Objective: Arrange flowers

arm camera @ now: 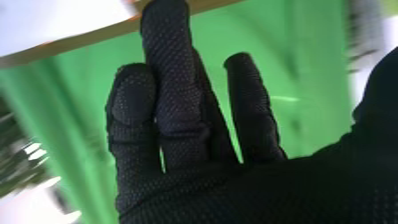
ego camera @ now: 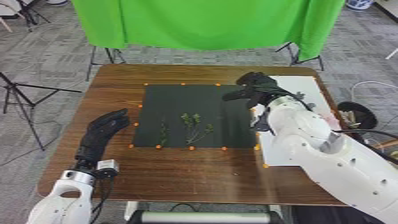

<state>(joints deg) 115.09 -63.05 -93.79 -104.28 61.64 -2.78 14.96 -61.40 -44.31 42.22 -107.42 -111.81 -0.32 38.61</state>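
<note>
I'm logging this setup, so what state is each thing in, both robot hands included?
Left robot hand: open, empty
Right robot hand: open, fingers straight
Slim green sprig: lying on the mat, unheld
Branched green sprig: lying beside it, unheld
Dark mat: spread flat
White sheet: flat, partly hidden by the right arm
Green cloth: hanging beyond the table

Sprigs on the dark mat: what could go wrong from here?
1. The thin left sprig is dark green on the dark mat, so it could be missed or grasped off-centre.
2. The leafy clump beside it has spreading stems; picking one might drag or bend others.
3. The right arm crosses the white sheet; if it sits low, a sweep toward the sprigs could shift the sheet.
</note>
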